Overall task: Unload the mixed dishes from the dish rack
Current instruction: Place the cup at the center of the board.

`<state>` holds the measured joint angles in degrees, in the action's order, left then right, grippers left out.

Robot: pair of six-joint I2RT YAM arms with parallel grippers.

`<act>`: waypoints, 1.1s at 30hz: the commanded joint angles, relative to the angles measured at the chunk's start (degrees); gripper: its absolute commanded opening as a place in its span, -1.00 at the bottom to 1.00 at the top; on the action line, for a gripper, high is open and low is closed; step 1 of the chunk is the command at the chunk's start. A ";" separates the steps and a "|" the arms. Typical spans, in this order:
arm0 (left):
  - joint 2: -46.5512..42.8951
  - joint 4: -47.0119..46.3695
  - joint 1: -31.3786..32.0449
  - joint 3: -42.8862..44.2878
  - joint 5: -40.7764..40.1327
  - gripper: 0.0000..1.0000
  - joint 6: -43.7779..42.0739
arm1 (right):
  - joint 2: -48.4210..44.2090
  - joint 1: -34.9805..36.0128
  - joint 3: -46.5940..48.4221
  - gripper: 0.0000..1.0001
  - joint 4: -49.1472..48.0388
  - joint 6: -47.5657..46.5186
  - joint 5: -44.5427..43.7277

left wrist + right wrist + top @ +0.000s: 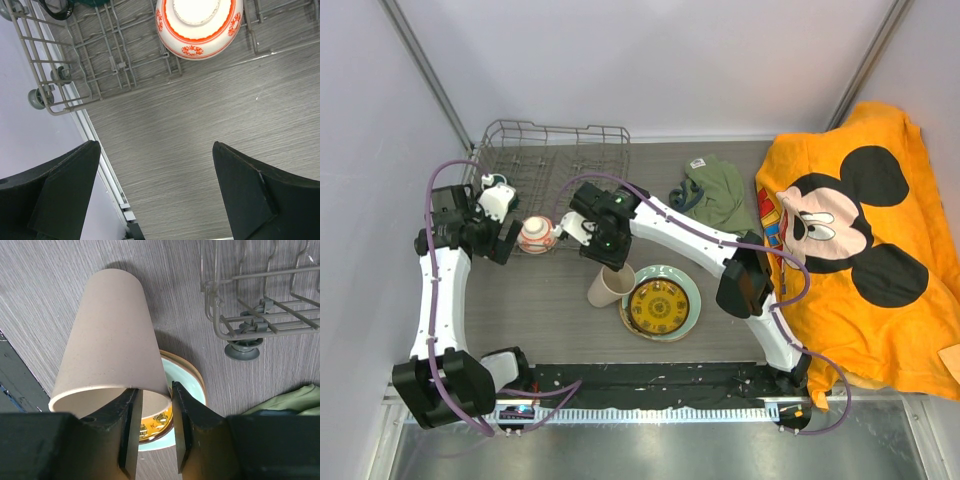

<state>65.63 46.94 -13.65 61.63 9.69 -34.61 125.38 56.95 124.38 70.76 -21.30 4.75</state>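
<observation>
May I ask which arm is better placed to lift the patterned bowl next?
Left: the left jaws stand open facing the bowl by the rack; the right jaws straddle the cup's rim.

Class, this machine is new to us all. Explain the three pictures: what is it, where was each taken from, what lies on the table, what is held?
Two white robot arms stand on a grey table. One picture looks down from above; the other two come from wrist cameras. The left tool is open, facing an upturned red-and-white patterned bowl in the grey wire dish rack. The right tool straddles the rim of a beige cup; whether it grips is unclear. Beside the cup a small yellow patterned plate lies on a pale green plate.
</observation>
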 commanded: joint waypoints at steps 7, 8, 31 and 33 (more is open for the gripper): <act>-0.85 -1.85 -0.85 -0.37 1.38 0.99 -0.63 | 0.39 0.97 3.59 -0.31 -0.01 -0.24 -1.50; -0.85 -1.85 -0.77 -0.45 1.47 0.99 -0.81 | 0.48 0.97 3.68 -0.31 -0.10 -0.23 -1.50; -1.90 -1.67 -2.17 -1.77 2.17 0.99 -1.86 | 2.58 2.55 6.31 -0.30 -0.71 -0.06 -2.64; -1.99 -1.76 -2.34 -1.86 2.26 0.99 -2.04 | 2.67 2.64 6.58 -0.30 -0.71 0.03 -2.56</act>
<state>65.14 46.52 -15.27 60.05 10.61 -35.42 127.96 59.20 127.98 70.70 -21.23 2.85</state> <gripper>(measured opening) 0.996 0.349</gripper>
